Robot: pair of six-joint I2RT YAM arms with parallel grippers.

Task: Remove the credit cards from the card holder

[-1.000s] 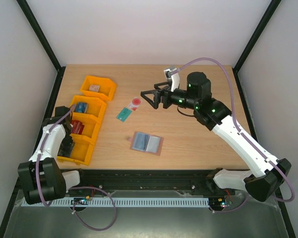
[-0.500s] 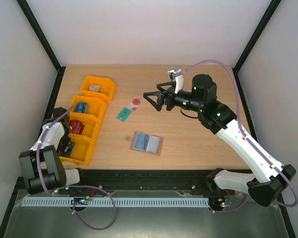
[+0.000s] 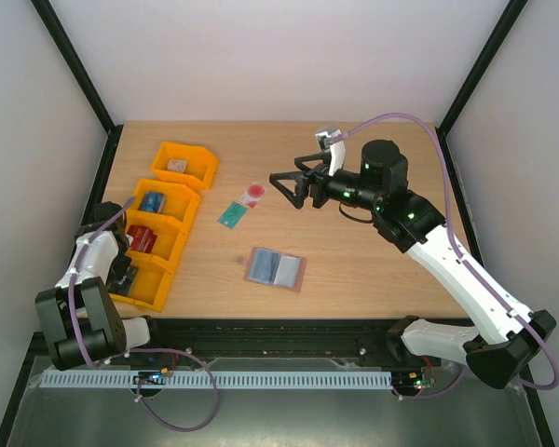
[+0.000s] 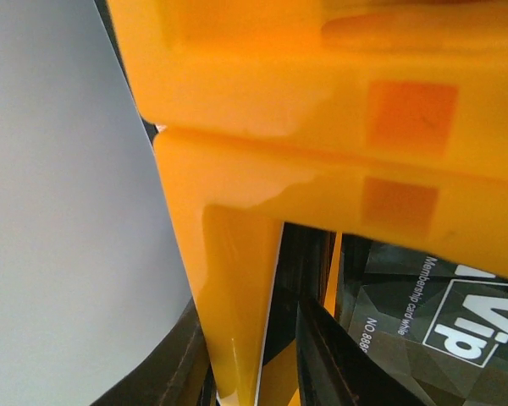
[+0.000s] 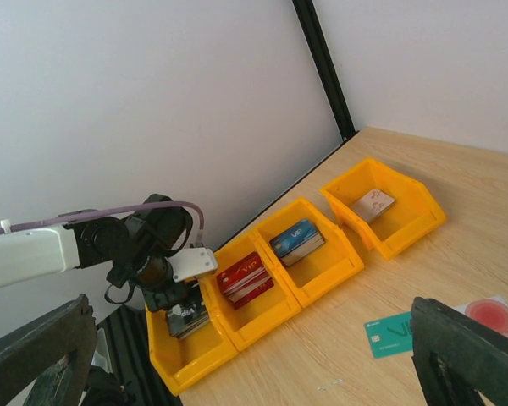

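Card holder [image 3: 275,268]: lies open and flat toward the near edge of the table [image 3: 373,270], grey-blue inside up, reddish-brown border showing; pockets appear vacated.
Credit cards: teal card [image 3: 231,215] and pale card [image 3: 253,195] with red round mark, flat on the wood, just beside each other, apart from the holder; extraction judged complete.
Right gripper [image 3: 281,184]: spread wide, empty, hovering near the pale card; judged clear of both cards.
Left gripper [image 3: 124,276]: lowered into the nearest orange bin [image 3: 160,279], away from the work zone; fingers partly open.
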